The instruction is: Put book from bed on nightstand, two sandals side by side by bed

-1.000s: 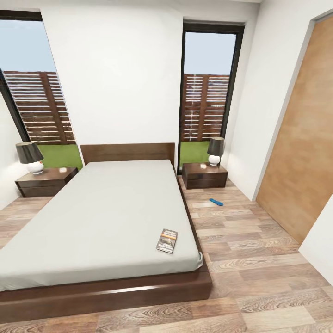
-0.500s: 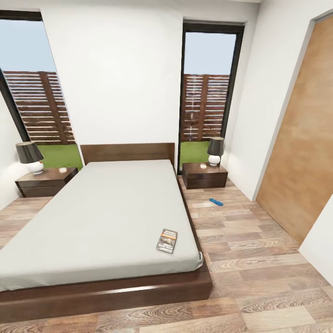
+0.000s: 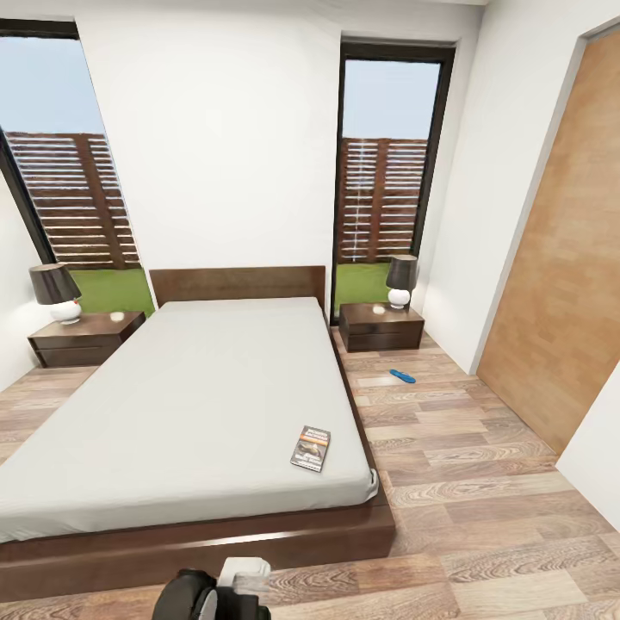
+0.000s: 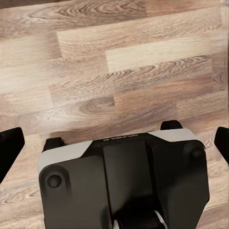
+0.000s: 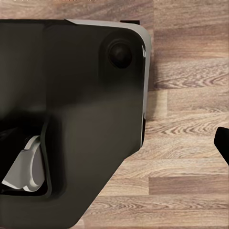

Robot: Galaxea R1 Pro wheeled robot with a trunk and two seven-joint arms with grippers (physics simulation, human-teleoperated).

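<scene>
Pincers hang over bare plank floor, their grip unreadable — book on the bed, one sandal out by the far nightstand.

Left wrist view: the left pincer's (image 4: 114, 143) dark fingertips (image 4: 9, 145) sit at the frame's edges above the robot's base (image 4: 126, 183); how wide they stand I cannot tell. Right pincer shows one dark fingertip (image 5: 222, 140), state likewise unclear. On the bed (image 3: 198, 387), the book (image 3: 311, 449) lies flat near the mattress's foot corner on the door side. A blue sandal (image 3: 402, 376) lies on the floor (image 3: 482, 508) beside the bed, just in front of the nightstand (image 3: 381, 326) with its lamp (image 3: 400, 281). A second nightstand (image 3: 84, 337) stands on the bed's other side.
</scene>
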